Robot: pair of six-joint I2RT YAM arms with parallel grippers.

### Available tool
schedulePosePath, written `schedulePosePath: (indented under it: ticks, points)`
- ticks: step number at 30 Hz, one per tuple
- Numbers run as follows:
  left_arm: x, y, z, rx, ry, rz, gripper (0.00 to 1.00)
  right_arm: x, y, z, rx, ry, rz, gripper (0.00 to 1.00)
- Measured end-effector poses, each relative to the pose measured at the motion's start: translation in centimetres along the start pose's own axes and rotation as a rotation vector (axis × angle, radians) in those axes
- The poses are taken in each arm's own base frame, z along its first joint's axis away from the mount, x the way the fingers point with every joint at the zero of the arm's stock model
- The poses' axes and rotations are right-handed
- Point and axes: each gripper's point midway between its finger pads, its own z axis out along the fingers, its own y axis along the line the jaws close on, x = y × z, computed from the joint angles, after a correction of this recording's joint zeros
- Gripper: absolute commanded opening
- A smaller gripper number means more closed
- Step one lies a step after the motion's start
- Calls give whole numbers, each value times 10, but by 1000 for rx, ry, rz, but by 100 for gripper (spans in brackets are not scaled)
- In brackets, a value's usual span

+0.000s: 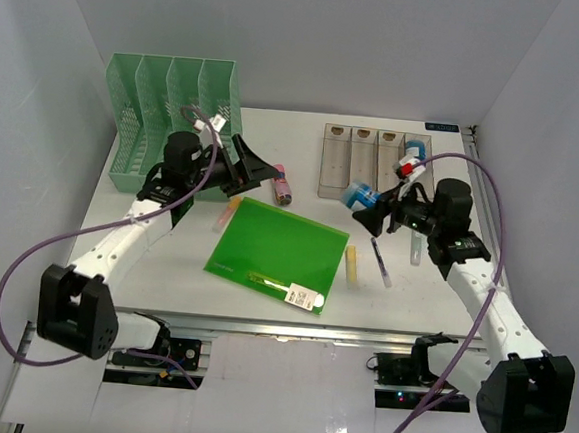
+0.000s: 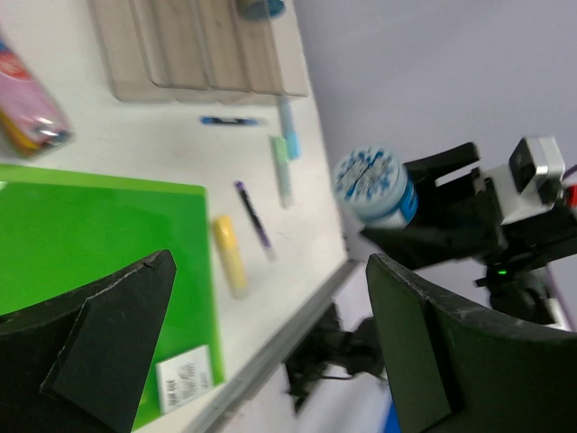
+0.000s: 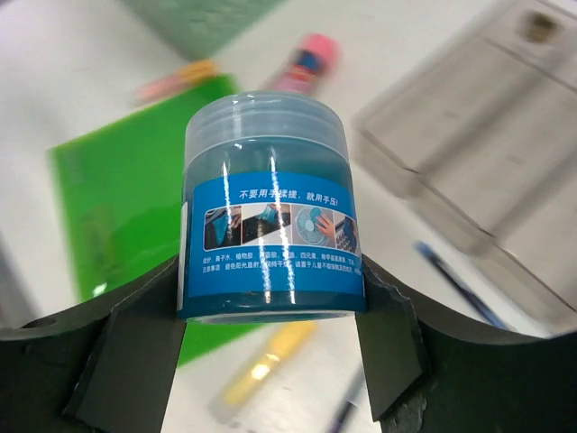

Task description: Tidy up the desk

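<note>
The white desk (image 1: 434, 288) holds a green folder (image 1: 279, 251) at its middle. My right gripper (image 1: 372, 213) is shut on a blue jar with a clear lid (image 1: 359, 195) and holds it in the air, right of the folder and in front of the clear tray. In the right wrist view the jar (image 3: 270, 216) sits upright between the fingers (image 3: 135, 361). My left gripper (image 1: 251, 169) is open and empty, raised above the folder's far left corner. In the left wrist view it (image 2: 270, 307) faces the folder (image 2: 90, 234) and the held jar (image 2: 374, 185).
A green slotted file rack (image 1: 172, 117) stands at the back left. A clear four-compartment tray (image 1: 372, 161) lies at the back right. A pink item (image 1: 283, 187), a yellow marker (image 1: 351, 264) and a dark pen (image 1: 380, 262) lie around the folder. A pen (image 1: 269, 283) lies on it.
</note>
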Motion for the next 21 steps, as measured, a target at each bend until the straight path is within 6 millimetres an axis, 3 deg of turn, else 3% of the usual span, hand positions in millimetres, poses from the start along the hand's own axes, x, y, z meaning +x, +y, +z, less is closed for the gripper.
schedulePosePath:
  ticks: [3, 6, 11, 16, 21]
  points:
    - [-10, -2, -29, -66, -77, 140, 98, 9, -53, -19, 219, 25, 20, 8]
    - [-2, -3, -52, -102, -114, 271, 98, 23, -95, -31, 397, 84, 57, 8]
    - [37, 40, -77, -220, -69, 350, 98, 33, -156, -31, 608, 166, 91, 8]
    - [62, 73, -91, -303, -26, 389, 98, 41, -205, -29, 767, 206, 103, 8]
    - [61, 66, -100, -289, -51, 446, 98, 59, -240, -30, 868, 236, 133, 8]
